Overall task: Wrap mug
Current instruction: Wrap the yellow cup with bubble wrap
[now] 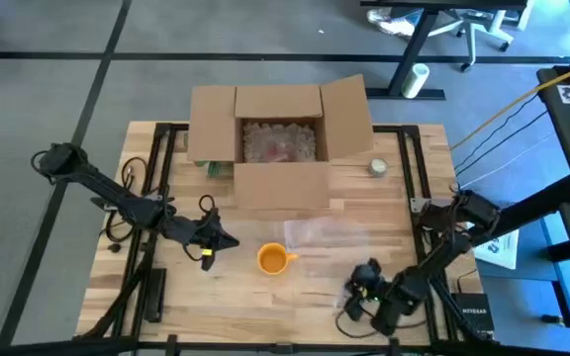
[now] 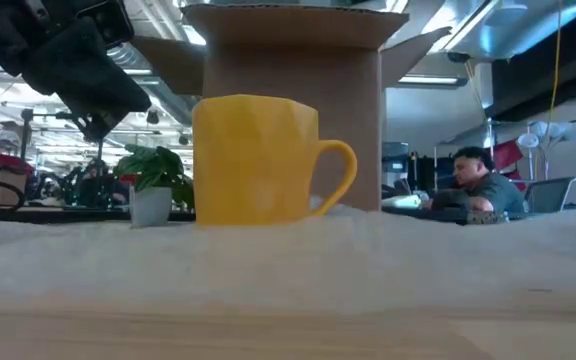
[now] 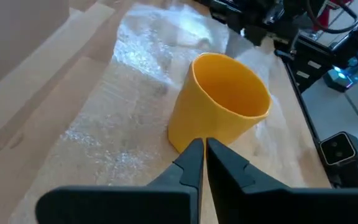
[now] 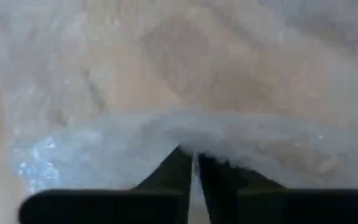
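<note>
Left gripper [image 1: 228, 241] hangs low over the wooden worktop [image 1: 166, 287], just beside the yellow ceramic mug [image 1: 274, 259], with its two dark fingers [image 3: 190, 163] pressed almost together and nothing between them. In the left wrist view the fingertips nearly reach the base of the mug [image 3: 219, 106], but I cannot tell whether they touch it. The mug stands upright and open-topped on a sheet of clear bubble wrap [image 1: 327, 237], which lies spread flat on the worktop in front of the open brown cardboard box [image 1: 279, 138]. In the low view the mug's handle [image 2: 339, 175] points to the side and the box rises behind it.

Right gripper [image 1: 348, 305] is down at the near edge of the bubble wrap, toward the front of the worktop. Its wrist view shows the fingers [image 4: 174, 168] close together, pinching a raised fold of the bubble wrap [image 4: 229, 140]. A small round roll of tape [image 1: 378, 167] lies beside the box, well apart from the mug.
</note>
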